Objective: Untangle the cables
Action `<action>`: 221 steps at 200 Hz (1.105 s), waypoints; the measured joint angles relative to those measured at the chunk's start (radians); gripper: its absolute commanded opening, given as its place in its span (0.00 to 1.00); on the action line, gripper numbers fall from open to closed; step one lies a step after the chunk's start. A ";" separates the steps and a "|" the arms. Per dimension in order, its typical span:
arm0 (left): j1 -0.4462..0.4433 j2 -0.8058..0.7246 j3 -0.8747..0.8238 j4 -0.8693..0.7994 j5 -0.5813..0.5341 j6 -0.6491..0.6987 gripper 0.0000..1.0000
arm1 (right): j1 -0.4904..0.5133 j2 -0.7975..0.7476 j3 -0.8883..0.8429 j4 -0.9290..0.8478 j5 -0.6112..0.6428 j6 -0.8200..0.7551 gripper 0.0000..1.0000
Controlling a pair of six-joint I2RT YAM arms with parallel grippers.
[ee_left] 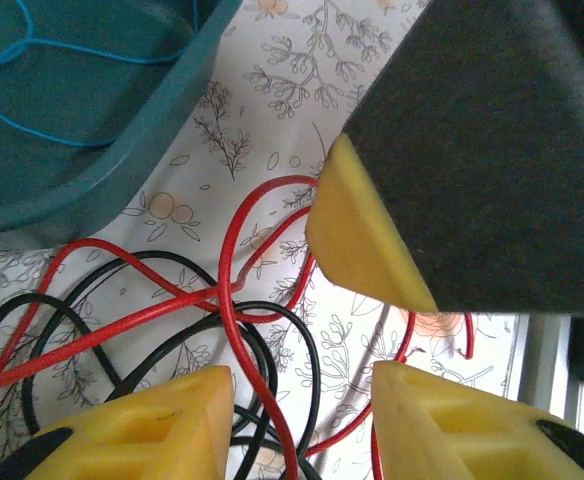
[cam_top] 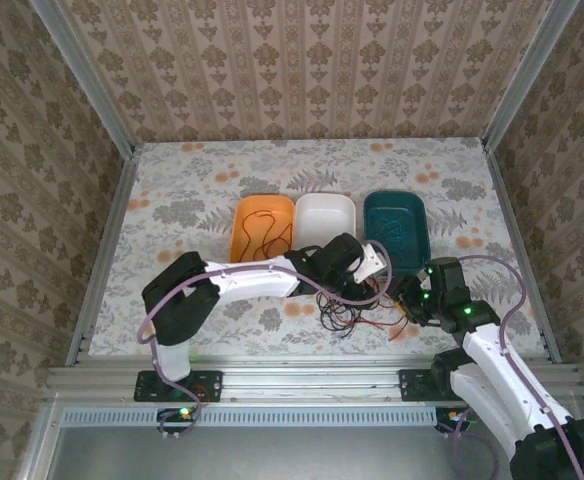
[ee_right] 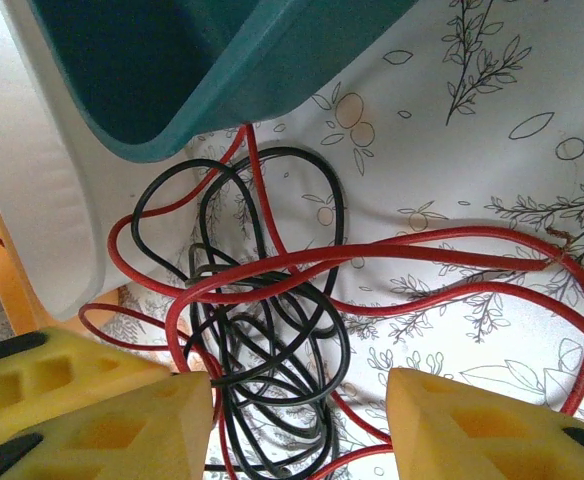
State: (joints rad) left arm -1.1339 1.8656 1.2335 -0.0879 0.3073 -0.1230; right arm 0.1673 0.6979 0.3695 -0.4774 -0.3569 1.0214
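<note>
Bright even light, blurry close foreground

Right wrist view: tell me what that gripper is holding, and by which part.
Nothing is held. The right gripper stands open over the tangled thin black cable and thin red cable, which lie loose between its jaws.

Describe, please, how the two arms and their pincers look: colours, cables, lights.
The left arm and the right arm have white links and black joints; a lavender cable loops along each. Small green lights glow on the right one. The left pincer and the right pincer have blocky yellow fingers with moulded hollows.
</note>
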 measured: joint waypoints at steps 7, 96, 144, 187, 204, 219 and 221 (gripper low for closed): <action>0.000 0.015 0.011 -0.007 0.000 0.001 0.39 | -0.002 0.002 0.000 0.000 -0.004 0.000 0.51; -0.001 -0.039 -0.044 0.061 -0.011 -0.052 0.00 | -0.004 0.008 0.038 -0.036 -0.044 -0.117 0.53; 0.048 -0.279 -0.096 0.179 -0.035 -0.133 0.00 | 0.153 0.066 0.071 -0.023 -0.071 -0.196 0.57; 0.075 -0.424 -0.119 0.182 -0.088 -0.162 0.00 | 0.323 0.238 0.141 0.028 -0.006 -0.219 0.57; 0.074 -0.481 -0.117 0.165 -0.101 -0.160 0.00 | 0.327 0.300 0.142 0.047 0.031 -0.210 0.57; 0.074 -0.538 -0.106 0.128 -0.135 -0.146 0.00 | 0.327 0.327 0.142 0.066 0.053 -0.201 0.58; 0.075 -0.547 -0.103 0.122 -0.141 -0.145 0.00 | 0.327 0.329 0.142 0.070 0.055 -0.199 0.58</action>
State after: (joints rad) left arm -1.0592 1.3190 1.1305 0.0338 0.1661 -0.2676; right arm 0.4938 1.0267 0.5114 -0.4076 -0.3019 0.8223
